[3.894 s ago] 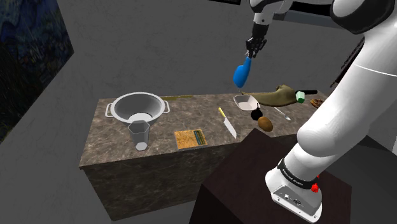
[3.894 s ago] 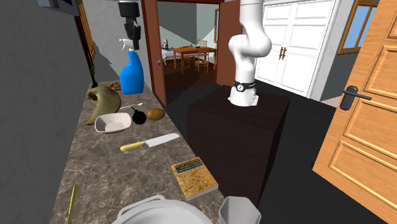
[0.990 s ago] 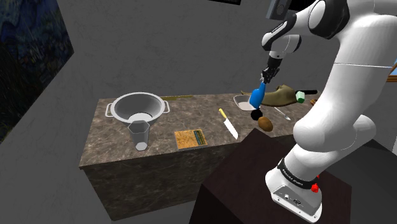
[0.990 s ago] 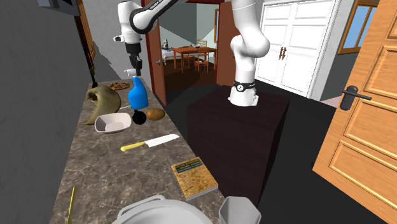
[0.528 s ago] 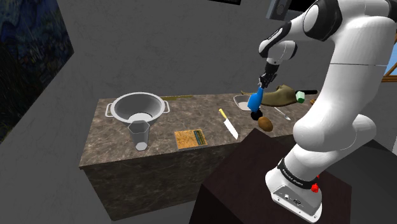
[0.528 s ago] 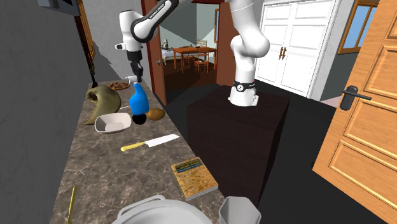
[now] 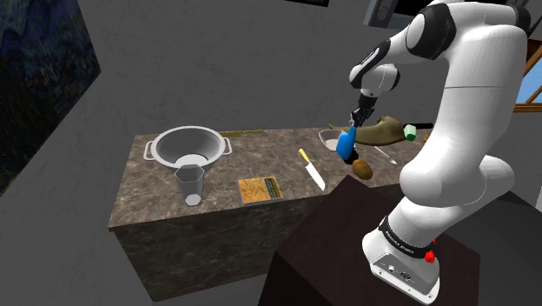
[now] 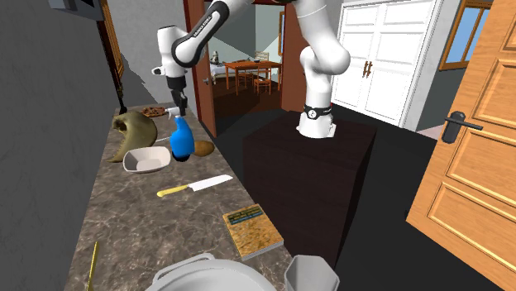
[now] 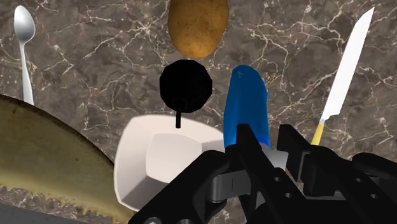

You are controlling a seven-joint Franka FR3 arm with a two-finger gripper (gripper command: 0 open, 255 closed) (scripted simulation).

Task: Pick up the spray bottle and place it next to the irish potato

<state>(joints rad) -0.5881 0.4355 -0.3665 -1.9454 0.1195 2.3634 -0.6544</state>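
Near counter edge, end effector clasps spray bottle.

Blue spray bottle is clasped at its head by the claw, tilted, just beside the brown potato, which is laid on the bench.

No legible text, label, brand or number is found. Faint markings are noted on the book cover and on the arm's dark base band; neither can be read.
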